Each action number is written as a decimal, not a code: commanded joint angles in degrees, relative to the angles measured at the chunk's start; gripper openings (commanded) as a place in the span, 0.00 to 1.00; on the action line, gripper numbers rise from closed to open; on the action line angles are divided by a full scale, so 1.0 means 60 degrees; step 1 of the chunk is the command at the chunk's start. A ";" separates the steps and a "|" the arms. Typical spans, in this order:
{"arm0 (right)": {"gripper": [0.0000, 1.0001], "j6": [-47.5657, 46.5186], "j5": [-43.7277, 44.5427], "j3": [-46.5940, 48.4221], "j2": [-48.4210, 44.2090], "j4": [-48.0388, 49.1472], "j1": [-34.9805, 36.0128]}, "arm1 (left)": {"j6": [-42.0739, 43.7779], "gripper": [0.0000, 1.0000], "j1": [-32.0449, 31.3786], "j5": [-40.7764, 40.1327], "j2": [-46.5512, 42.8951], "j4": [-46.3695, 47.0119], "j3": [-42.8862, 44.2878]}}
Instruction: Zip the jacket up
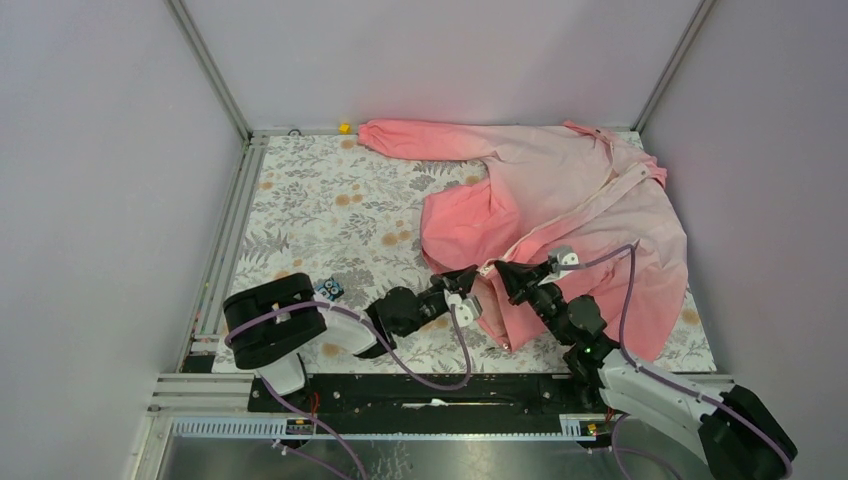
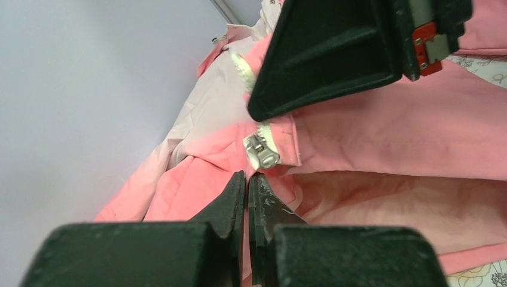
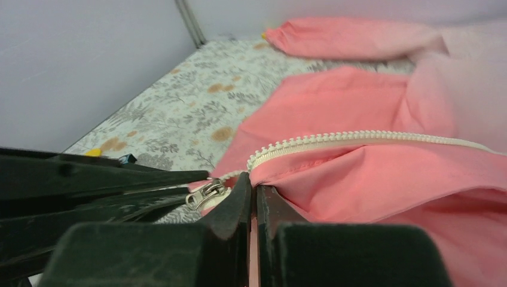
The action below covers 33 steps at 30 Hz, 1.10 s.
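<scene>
The pink jacket (image 1: 590, 200) lies spread across the far right of the floral table cover (image 1: 330, 210), its white zipper (image 3: 359, 136) running diagonally towards the collar, as both arms meet at the hem. The left gripper (image 2: 246, 182) is fully closed, its tips just beneath the small metal slider (image 2: 262, 150). Whether it has caught the pull tab, a fold of hem or nothing at all cannot be told. The right gripper (image 3: 252, 188) is clamped tight too, apparently pinching the jacket's edge at the zipper's lower end.

The likeliest failure is a pull that comes away empty, since the left jaws appear closed short of the tab. If they hold cloth instead, the thin, smooth, loosely creased fabric could bunch into the slider and jam it. The right pinch is slim and on slippery cloth, so it could slide off and leave the hem unanchored. The white teeth, seemingly plastic, curve through soft folds, which invites snagging. The blunt black wedge fingers of the two grippers sit almost touching, leaving scant room.
</scene>
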 commanded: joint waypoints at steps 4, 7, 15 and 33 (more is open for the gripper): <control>0.00 0.3113 0.2154 0.1598 -0.0318 -0.4909 -0.0182 | -0.0002 0.00 -0.0113 0.0205 -0.0253 0.1331 -0.0487; 0.00 0.3478 0.1702 0.2166 0.0036 -0.5485 -0.0281 | -0.0089 0.00 -0.0158 0.0389 -0.0267 0.0987 -0.0441; 0.00 0.5270 0.1565 0.3824 0.0411 -0.8468 -0.1033 | -0.0196 0.00 -0.0173 0.0532 -0.0402 0.1140 -0.0783; 0.76 0.1806 -0.0532 0.4782 -0.0181 -1.0579 -0.1102 | -0.1064 0.00 -0.0005 0.0767 -0.0347 0.1716 -0.1089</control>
